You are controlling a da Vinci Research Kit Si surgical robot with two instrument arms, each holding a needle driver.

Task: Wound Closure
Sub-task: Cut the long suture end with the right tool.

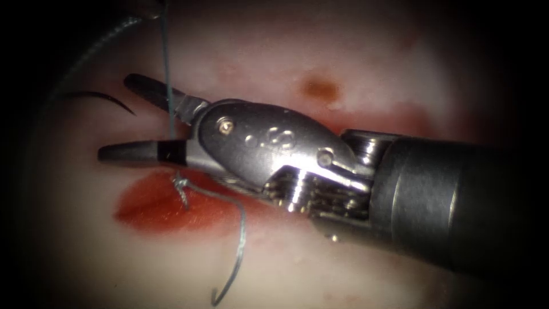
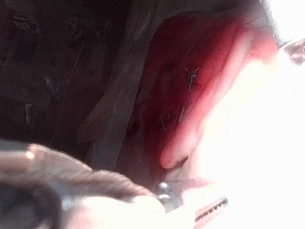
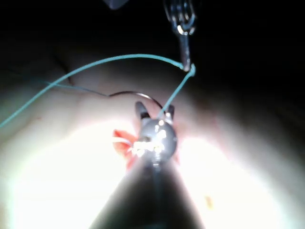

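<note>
Right arm's end effector (image 1: pixel 123 117) comes in from 3 o'clock, low over the tissue (image 1: pixel 354 63), jaws spread wide, tips pointing to 9 o'clock. A taut strand of thread (image 1: pixel 167 68) runs down from 12 o'clock and passes between the spread jaws; it's in the gap, not pinched, as far as I can see. Just below the lower jaw sits a knot (image 1: pixel 180 184) on the cut (image 1: pixel 154 206), which is wet with red fluid (image 1: pixel 143 212). A loose tail of thread curls from the knot toward 6 o'clock. Needle (image 1: pixel 106 98): dark curved sliver lying on the tissue at 9 o'clock of the upper jaw, left of the cut; can't tell if its tip is buried. In the right wrist view the left arm's end effector (image 3: pixel 187 64) hangs above, pinching the thread where the strand bends sharply, one leg going down to the right tool's spread jaws.
</note>
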